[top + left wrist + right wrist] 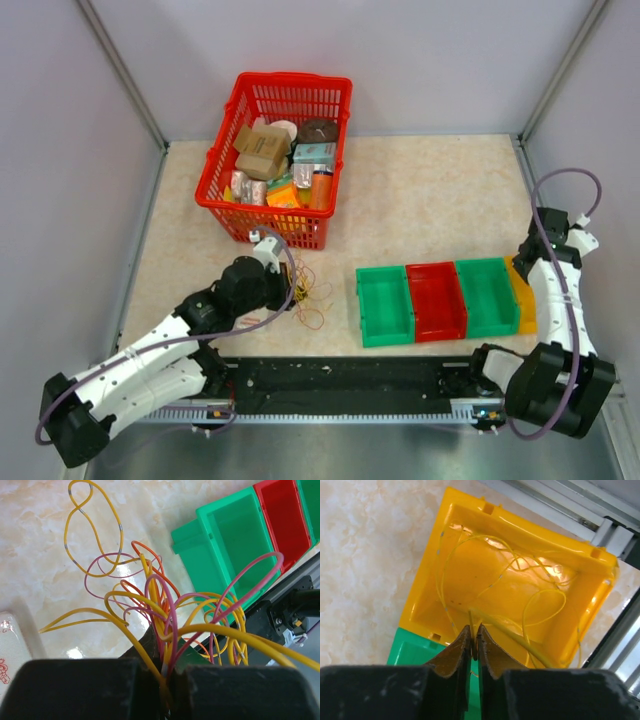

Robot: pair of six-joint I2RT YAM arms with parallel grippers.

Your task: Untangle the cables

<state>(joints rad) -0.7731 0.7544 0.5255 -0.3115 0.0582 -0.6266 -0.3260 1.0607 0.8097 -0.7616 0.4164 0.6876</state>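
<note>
The cables (312, 298) form a loose tangle of thin yellow, pink and orange loops (150, 600) on the table left of the bins. My left gripper (288, 290) is shut on the gathered strands (167, 680), and the loops fan upward from the jaws. My right gripper (527, 258) hangs over the yellow bin (425, 580). Its jaws (474, 632) are pinched on one yellow cable. Further thin yellow cables (545, 605) lie coiled inside that bin.
Four bins stand in a row: green (385, 305), red (436, 300), green (487, 297) and yellow (524, 305). A red basket (222, 200) full of packages sits at the back left. A black rail (340, 385) runs along the near edge, and grey walls enclose the table.
</note>
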